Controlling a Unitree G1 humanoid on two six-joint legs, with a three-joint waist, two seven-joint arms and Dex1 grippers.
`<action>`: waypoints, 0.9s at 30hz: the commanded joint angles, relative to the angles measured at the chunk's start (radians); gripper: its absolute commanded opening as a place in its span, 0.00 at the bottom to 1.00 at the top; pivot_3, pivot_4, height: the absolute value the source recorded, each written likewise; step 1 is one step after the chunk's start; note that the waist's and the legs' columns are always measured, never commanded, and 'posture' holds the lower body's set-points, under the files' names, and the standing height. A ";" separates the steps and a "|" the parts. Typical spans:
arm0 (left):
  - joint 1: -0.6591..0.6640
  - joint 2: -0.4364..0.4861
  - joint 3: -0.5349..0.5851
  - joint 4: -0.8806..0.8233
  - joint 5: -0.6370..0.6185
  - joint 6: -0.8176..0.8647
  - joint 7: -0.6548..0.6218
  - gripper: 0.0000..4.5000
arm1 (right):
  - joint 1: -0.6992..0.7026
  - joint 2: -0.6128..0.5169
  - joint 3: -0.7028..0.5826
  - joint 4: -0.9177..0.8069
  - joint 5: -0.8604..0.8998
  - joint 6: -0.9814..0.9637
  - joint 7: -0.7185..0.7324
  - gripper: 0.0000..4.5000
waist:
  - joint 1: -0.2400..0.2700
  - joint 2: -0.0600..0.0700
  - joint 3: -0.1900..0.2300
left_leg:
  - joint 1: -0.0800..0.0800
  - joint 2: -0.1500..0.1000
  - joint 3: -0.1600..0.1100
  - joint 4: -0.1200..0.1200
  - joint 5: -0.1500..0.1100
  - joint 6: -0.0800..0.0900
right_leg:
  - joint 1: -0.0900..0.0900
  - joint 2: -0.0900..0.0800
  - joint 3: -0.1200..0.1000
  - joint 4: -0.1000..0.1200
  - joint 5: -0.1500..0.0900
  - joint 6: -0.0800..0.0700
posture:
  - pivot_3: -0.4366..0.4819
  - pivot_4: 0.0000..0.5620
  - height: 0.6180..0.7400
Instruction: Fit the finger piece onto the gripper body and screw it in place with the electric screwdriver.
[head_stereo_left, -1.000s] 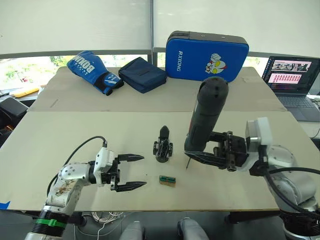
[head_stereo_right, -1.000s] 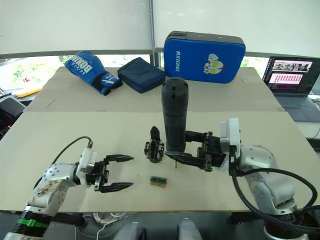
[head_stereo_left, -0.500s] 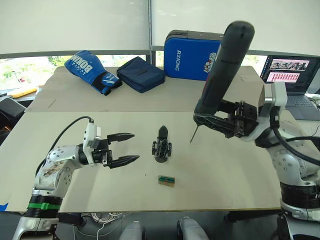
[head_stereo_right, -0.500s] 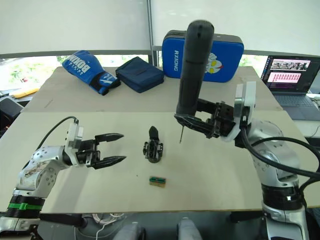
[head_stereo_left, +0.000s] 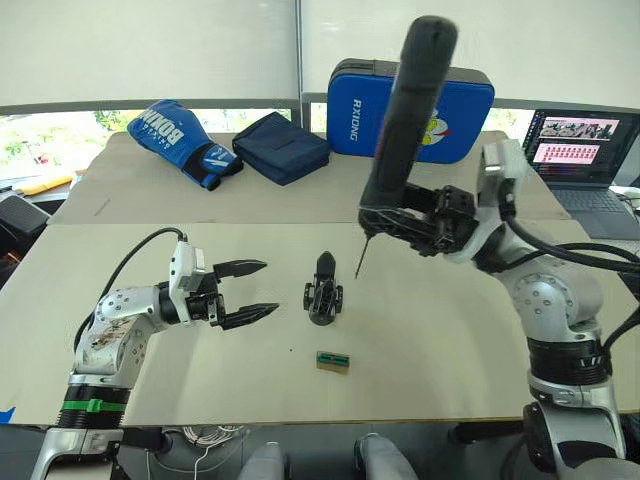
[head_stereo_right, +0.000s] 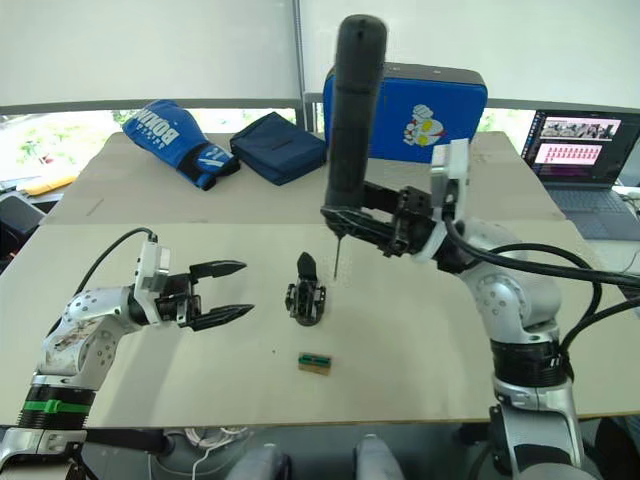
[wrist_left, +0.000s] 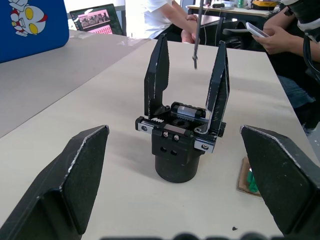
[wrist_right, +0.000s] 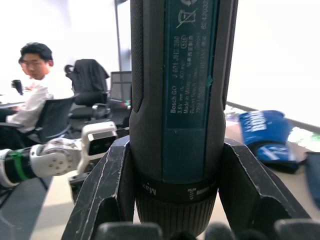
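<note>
The gripper body (head_stereo_left: 324, 300) stands upright mid-table, with its fingers pointing up. In the left wrist view the gripper body (wrist_left: 179, 145) carries two tall, flat black fingers, one of them (wrist_left: 157, 75) on each side. My right gripper (head_stereo_left: 392, 218) is shut on the electric screwdriver (head_stereo_left: 408, 110), held nearly upright. Its thin bit (head_stereo_left: 359, 262) hangs just right of the gripper body, off the table. My left gripper (head_stereo_left: 270, 286) is open, level with the gripper body and a short way to its left.
A small green-topped tan block (head_stereo_left: 334, 361) lies in front of the gripper body. At the back are a blue boxing glove (head_stereo_left: 185, 140), a navy pouch (head_stereo_left: 283, 148) and a blue pad (head_stereo_left: 455, 100). A laptop (head_stereo_left: 585, 150) is at far right. Seated people (wrist_left: 280, 35) are nearby.
My right arm has lifted the screwdriver and swung it left, so its bit now hangs beside the gripper body. My left gripper has moved up and away from the front edge, still open.
</note>
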 joint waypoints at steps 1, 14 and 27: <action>0.004 -0.004 0.013 0.013 0.007 -0.032 -0.012 1.00 | -0.050 0.034 0.007 -0.045 -0.006 -0.024 -0.005 0.42 | -0.001 0.000 0.000 | 0.000 0.000 0.000 0.000 0.000 0.000 | 0.000 0.000 0.000 0.000 0.000 0.000 | 0.48 0.27 1.00; 0.031 -0.031 0.006 0.110 0.050 -0.139 -0.065 1.00 | -0.104 0.136 0.085 0.019 -0.131 -0.102 0.039 0.42 | -0.001 0.000 0.000 | -0.001 0.000 0.000 0.000 0.000 0.000 | -0.001 0.000 0.000 0.000 0.000 0.000 | 0.48 0.27 1.00; 0.040 -0.058 -0.037 0.054 0.055 -0.122 -0.055 1.00 | -0.097 0.172 0.110 0.027 -0.157 -0.081 0.053 0.42 | -0.002 0.000 0.000 | -0.002 0.000 -0.001 0.000 0.000 0.000 | -0.003 0.000 -0.001 0.001 0.001 -0.001 | 0.48 0.27 1.00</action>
